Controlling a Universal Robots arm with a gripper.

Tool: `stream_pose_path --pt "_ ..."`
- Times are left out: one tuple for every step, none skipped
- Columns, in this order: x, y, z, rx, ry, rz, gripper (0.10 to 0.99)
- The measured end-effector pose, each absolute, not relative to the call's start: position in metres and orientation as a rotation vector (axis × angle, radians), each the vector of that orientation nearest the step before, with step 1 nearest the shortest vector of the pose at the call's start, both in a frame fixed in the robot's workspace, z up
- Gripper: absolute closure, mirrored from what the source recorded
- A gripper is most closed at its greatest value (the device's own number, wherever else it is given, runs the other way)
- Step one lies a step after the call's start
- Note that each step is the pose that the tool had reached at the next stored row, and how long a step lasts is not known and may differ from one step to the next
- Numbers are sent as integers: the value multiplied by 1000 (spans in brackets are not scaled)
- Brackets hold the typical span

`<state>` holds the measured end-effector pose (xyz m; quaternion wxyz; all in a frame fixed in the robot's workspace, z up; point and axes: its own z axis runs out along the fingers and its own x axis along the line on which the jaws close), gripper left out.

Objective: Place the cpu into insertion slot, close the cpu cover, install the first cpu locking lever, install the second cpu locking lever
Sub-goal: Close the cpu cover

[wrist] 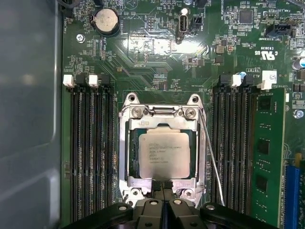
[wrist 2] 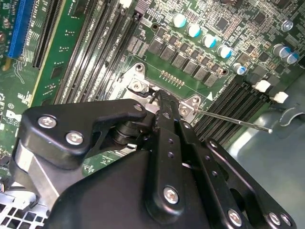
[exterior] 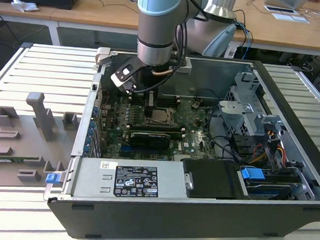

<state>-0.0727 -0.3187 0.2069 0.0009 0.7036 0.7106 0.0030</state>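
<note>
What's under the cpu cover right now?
The cpu sits under the cover, its grey top showing through the window, with the slot as a dark edge around it. The chip hides the slot's contacts.

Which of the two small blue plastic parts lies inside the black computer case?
The blue plastic tab at the exterior view's right, within the black case. The other, a blue clip, hangs outside its wall at the exterior view's left.
</note>
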Motion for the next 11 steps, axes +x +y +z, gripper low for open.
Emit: stream_pose_path --pt "-72 -319 206 2209 2231 10 980" --pt "-70 -319 205 2209 2231 9 980" --pt "-67 -319 205 2210 2231 9 980" --pt "-65 -319 205 2210 2231 7 980" --pt "-61 -319 205 2209 2231 9 980" --pt "-56 -319 204 2209 2231 9 980" --pt "-55 -319 204 2209 2231 9 980" --pt "-54 -319 205 2209 2231 9 980" --pt "-53 -319 205 2209 2231 11 980" --pt "-53 -319 207 2209 2232 11 980" --pt "-53 -319 215 2210 2231 9 980"
